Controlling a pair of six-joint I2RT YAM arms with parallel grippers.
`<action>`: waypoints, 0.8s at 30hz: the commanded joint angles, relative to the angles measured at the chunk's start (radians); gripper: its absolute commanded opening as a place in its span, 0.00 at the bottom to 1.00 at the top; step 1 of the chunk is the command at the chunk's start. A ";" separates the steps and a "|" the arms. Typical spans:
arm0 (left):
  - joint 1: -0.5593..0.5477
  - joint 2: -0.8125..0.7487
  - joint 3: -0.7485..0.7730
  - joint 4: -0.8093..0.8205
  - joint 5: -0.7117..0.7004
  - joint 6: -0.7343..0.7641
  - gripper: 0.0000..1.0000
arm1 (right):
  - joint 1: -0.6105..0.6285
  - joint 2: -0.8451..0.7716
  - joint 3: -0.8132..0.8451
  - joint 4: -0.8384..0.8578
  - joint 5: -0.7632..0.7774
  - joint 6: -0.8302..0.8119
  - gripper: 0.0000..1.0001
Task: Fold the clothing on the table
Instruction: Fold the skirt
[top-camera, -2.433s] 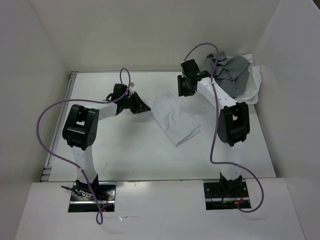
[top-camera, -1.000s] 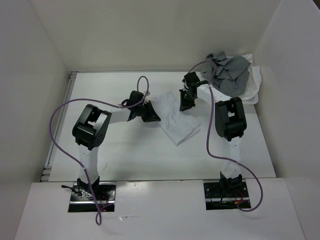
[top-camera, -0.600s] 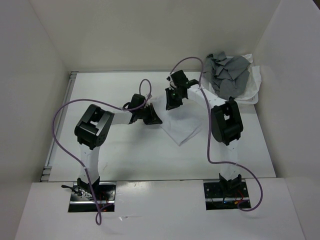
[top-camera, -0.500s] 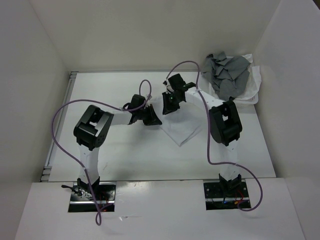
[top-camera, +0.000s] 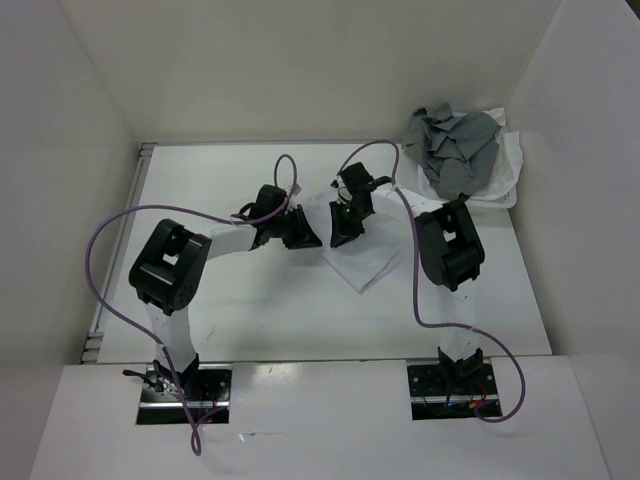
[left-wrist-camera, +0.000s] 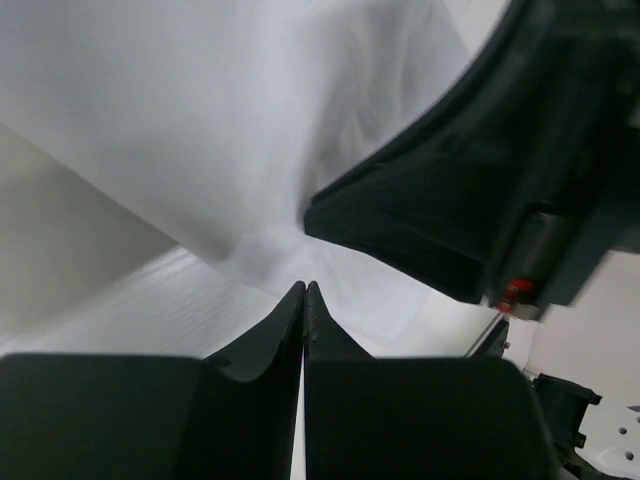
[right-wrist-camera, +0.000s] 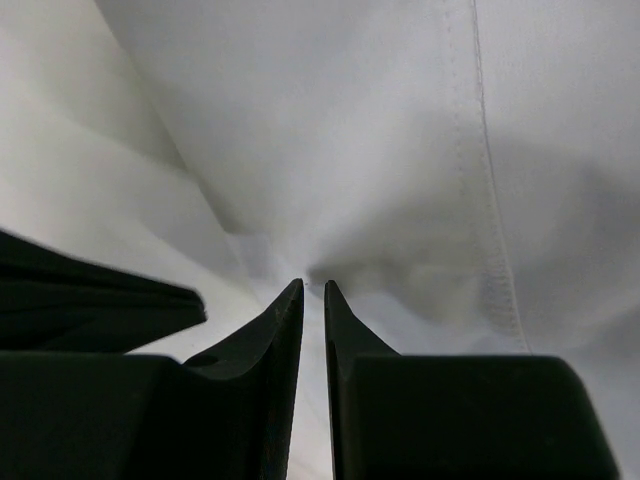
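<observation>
Pinch quality matters most here: the left hand (left-wrist-camera: 303, 291) is closed tip to tip on a thin fold of the clothing (top-camera: 364, 262), and the right hand (right-wrist-camera: 312, 291) stands at a narrow slit with the white fabric puckering into its tips, so both appear to hold the same raised edge. The two hands sit close together, the right just beside the left at its 2 o'clock in the overhead view, so there is little room between them. A stitched hem (right-wrist-camera: 487, 200) runs up the cloth at the right hand's 1 o'clock, which suggests that it holds near a finished border rather than the middle of the cloth. Outward from the hands, the rest of the clothing lies flat on the worktop (top-camera: 250, 300) just right of centre, spreading toward 4 o'clock. To fold well, I judge that both hands should travel together at one height toward 4 o'clock, with the edge taut between them, then lower it onto the far border before letting go. Pulling too low would likely drag the bottom layer askew. The grey garment (top-camera: 455, 150) heaped in the basket (top-camera: 512, 168) at the worktop's 1 o'clock corner is well apart.
</observation>
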 joint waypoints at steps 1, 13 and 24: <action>-0.012 -0.058 -0.017 0.024 0.008 0.008 0.04 | 0.003 0.013 -0.004 0.041 -0.024 0.000 0.19; -0.032 0.113 0.017 0.091 0.041 -0.030 0.00 | 0.003 0.068 0.015 0.041 0.018 0.000 0.00; -0.032 0.142 -0.012 0.071 -0.035 -0.030 0.00 | -0.084 0.071 0.059 0.020 0.030 0.000 0.00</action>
